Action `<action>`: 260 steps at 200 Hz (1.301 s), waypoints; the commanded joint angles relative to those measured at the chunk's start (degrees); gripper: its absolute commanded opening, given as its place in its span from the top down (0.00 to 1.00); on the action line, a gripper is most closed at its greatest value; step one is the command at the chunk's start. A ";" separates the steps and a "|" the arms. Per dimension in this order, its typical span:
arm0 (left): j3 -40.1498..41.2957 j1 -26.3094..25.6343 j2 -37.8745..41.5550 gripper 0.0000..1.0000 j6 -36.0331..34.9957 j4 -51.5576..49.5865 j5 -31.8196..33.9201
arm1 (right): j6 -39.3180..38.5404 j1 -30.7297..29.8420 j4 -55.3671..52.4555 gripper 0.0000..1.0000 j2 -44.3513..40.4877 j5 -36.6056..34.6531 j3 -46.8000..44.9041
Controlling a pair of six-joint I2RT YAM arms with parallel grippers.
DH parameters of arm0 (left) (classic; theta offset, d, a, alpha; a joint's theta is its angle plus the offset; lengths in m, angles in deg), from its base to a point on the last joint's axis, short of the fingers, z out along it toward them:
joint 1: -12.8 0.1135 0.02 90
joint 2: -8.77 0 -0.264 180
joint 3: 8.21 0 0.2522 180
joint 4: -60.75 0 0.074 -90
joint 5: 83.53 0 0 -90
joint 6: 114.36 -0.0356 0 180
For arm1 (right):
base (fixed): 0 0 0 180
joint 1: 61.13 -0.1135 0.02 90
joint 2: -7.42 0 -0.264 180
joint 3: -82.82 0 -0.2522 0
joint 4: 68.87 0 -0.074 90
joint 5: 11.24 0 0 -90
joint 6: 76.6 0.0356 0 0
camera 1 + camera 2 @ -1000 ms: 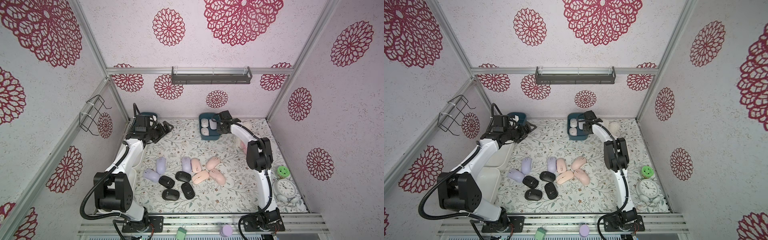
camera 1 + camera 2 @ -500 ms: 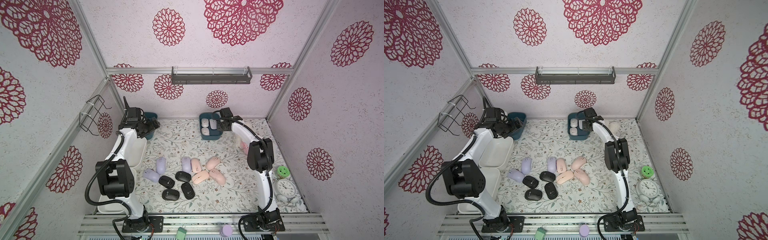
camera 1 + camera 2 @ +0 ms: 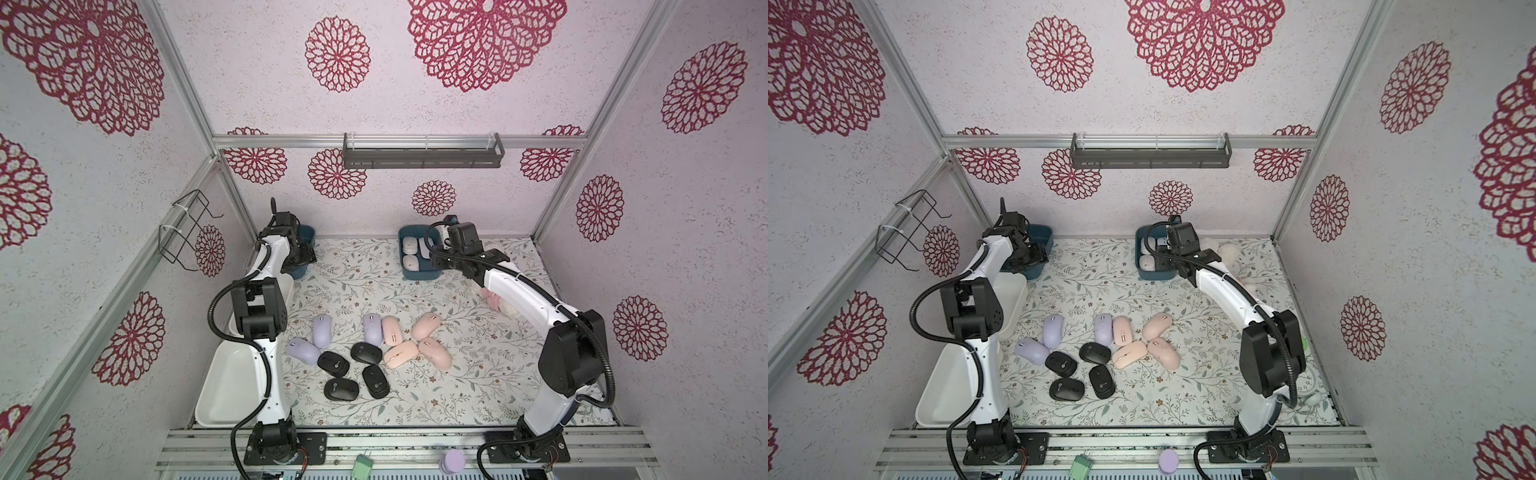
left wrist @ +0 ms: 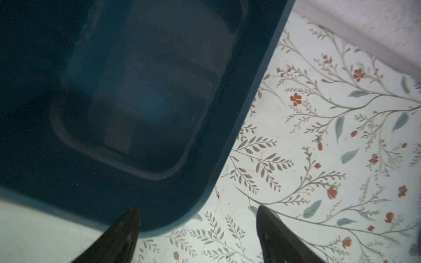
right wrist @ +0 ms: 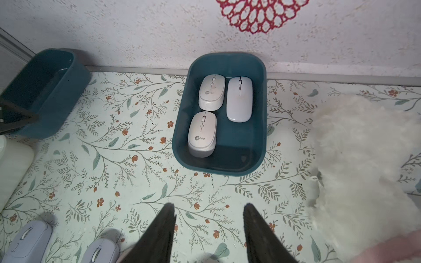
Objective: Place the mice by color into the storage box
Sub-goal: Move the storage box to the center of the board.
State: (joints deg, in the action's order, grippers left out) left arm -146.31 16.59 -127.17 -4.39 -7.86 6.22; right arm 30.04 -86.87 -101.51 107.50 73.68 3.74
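- across the whole floor, a floral mat (image 3: 478,374); along its left edge, a white tray (image 3: 224,386), bare.
- against the far wall, two teal storage boxes: left box (image 4: 246,95) seemingly empty, likely meant for another colour; right box (image 5: 216,170) holding three white mice (image 5: 211,92), so white looks sorted.
- mid-mat, clustered by colour: lilac mice (image 3: 322,330), black mice (image 3: 334,363), pink mice (image 3: 430,324), well apart from both tools.
- above the left box's near corner, left gripper (image 4: 198,208), jaws wide, gripping nothing.
- on the near side of the right box, right gripper (image 5: 209,205), jaws partly apart, empty; white mice beyond its tips.
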 commanded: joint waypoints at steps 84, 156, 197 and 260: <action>-11.31 -6.04 -7.80 0.70 -8.25 -2.69 2.77 | 1.55 1.13 4.51 0.52 -4.29 1.86 -6.78; -12.63 -9.89 -8.34 0.97 -6.54 -2.20 1.33 | 1.52 1.79 4.76 0.52 -5.89 1.19 -8.52; -6.46 -12.05 -4.10 1.00 -3.84 0.29 1.04 | 1.50 1.94 4.94 0.52 -6.79 1.10 -9.62; 1.27 -17.81 2.03 1.00 0.65 3.89 0.10 | 1.69 2.03 5.60 0.52 -7.78 1.57 -11.11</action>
State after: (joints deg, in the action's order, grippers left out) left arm -147.99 1.47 -129.40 -6.58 -5.32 9.02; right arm 31.05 -85.03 -96.96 102.93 75.60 -7.12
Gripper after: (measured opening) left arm 0.062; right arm 0.476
